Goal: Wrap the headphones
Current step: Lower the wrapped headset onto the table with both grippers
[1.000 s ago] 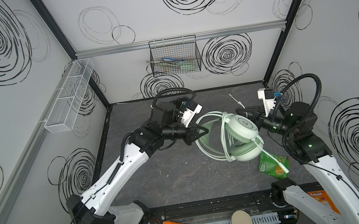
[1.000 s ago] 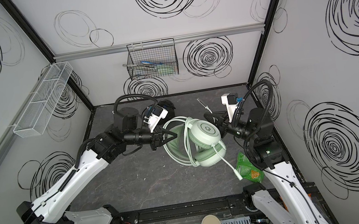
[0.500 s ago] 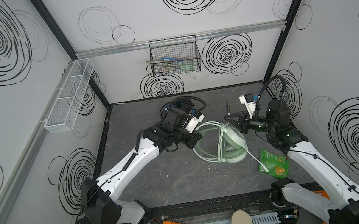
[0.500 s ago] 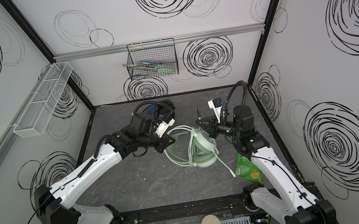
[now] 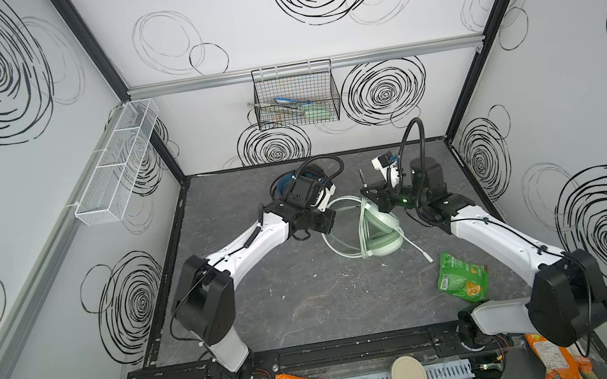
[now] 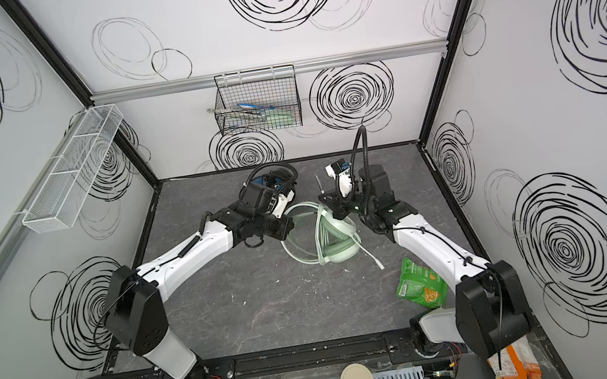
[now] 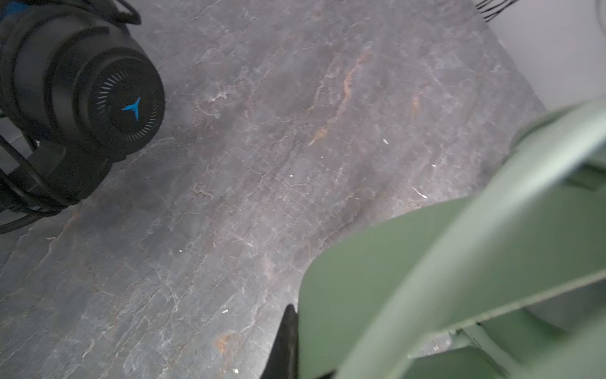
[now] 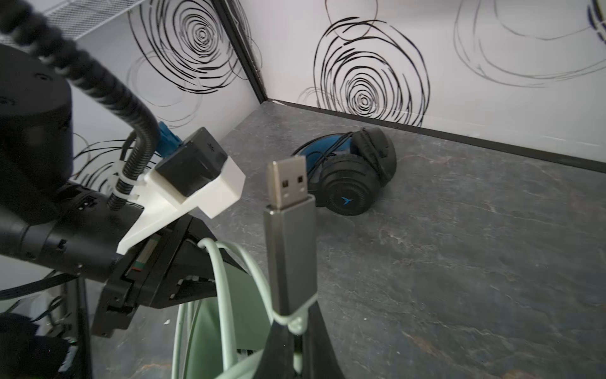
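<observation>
The green headset (image 5: 379, 228) is held up above the worktop (image 5: 290, 302), right between the two hands. The black headset (image 8: 352, 183) lies behind it, not touched.

The left hand (image 5: 330, 221) is pinched shut on the headband of the green headset, and the pale cable (image 8: 223, 279) is wrapped round the headset farther right. The right hand (image 8: 295, 338) is shut tight on the bottom of the plug (image 8: 290, 236), which points straight up, with the cable twisted once round it.

The cable is thin, smooth and springy. If the left hand lets go a little, the round loops could spring apart and the wrap would come undone. The plug is a flat grey metal stick, hard and slippery, so it could turn or slide out of the pinch. And a hard pull could tilt the headset or drag it, as it has soft round cups and looks light.
</observation>
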Available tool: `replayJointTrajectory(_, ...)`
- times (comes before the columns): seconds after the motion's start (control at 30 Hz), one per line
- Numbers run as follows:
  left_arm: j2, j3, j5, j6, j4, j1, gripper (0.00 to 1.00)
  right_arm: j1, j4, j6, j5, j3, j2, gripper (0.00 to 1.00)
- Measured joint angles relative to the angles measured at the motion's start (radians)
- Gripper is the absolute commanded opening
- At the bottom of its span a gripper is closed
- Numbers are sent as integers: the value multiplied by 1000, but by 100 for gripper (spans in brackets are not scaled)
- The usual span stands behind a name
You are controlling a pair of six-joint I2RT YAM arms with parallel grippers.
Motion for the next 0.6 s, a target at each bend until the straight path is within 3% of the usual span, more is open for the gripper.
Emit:
replayJointTrajectory(0.3,317,323,-97,2,-87,25,0,-49,80,-154,141,101,257,5)
replayJointTrajectory(0.6,530,643,-149,-138,-101,23,0,-129,106,-227,141,462,608,5)
